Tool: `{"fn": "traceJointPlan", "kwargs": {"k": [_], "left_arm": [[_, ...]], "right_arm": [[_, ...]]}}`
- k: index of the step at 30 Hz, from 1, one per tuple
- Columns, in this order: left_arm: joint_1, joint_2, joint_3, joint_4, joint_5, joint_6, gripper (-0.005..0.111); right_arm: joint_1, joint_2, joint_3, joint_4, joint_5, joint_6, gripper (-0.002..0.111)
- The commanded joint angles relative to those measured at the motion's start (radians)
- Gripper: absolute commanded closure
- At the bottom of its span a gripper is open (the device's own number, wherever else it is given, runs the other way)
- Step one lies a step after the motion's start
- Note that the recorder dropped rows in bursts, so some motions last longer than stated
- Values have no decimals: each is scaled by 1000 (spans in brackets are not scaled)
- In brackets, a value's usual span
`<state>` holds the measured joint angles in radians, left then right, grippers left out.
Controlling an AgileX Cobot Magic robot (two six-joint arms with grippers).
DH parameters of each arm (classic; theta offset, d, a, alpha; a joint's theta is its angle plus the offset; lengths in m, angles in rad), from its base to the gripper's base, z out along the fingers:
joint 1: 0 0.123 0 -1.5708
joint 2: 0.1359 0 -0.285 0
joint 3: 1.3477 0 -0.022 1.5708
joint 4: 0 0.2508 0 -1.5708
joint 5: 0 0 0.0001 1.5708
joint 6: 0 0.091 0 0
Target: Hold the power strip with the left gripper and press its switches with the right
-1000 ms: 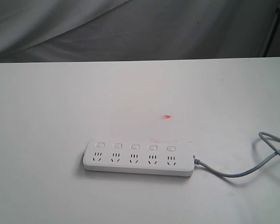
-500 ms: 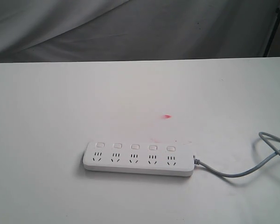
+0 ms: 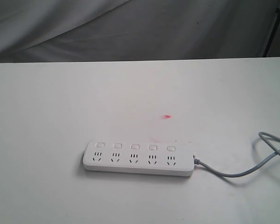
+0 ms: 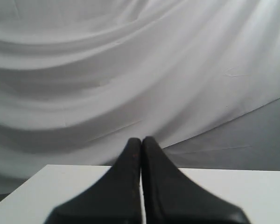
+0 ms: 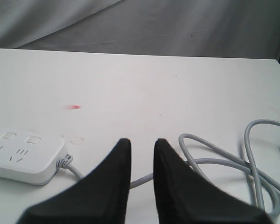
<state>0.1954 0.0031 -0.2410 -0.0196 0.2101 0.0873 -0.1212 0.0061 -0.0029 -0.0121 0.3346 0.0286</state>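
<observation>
The power strip [image 3: 138,159] lies flat on the white table [image 3: 60,107], toward 6 o'clock from the table's middle. Its long axis runs from 9 to 3 o'clock and its row of switches [image 3: 135,146] is on the 12 o'clock edge. The grey cable [image 3: 242,171] leaves its 3 o'clock end. A small red mark [image 3: 166,116] sits at 1 o'clock from the strip. The left gripper [image 4: 141,142] points level at the draped cloth [image 4: 130,70], its jaws pressed together and empty. The right gripper [image 5: 142,141] tilts down over the cable near the strip's cord end, jaws slightly parted and holding nothing.
</observation>
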Motion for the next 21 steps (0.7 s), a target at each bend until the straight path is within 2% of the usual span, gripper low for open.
{"fn": "traceJointPlan", "kwargs": {"k": [1, 7, 13, 15, 16, 21], "left_arm": [[4, -3, 7, 96, 2, -99, 106], [4, -3, 36, 100, 1, -108, 106], [4, -3, 235, 49, -17, -131, 106], [4, -3, 241, 49, -18, -175, 106], [4, -3, 241, 49, 25, -191, 106], [4, -3, 241, 49, 60, -194, 106]], "right_arm": [[2, -6, 3, -11, -4, 2, 91], [2, -6, 3, -11, -4, 2, 91], [2, -6, 3, -11, -4, 2, 91], [2, -6, 3, -11, -4, 2, 91], [2, -6, 3, -11, -4, 2, 91], [2, -6, 3, -11, -4, 2, 91]]}}
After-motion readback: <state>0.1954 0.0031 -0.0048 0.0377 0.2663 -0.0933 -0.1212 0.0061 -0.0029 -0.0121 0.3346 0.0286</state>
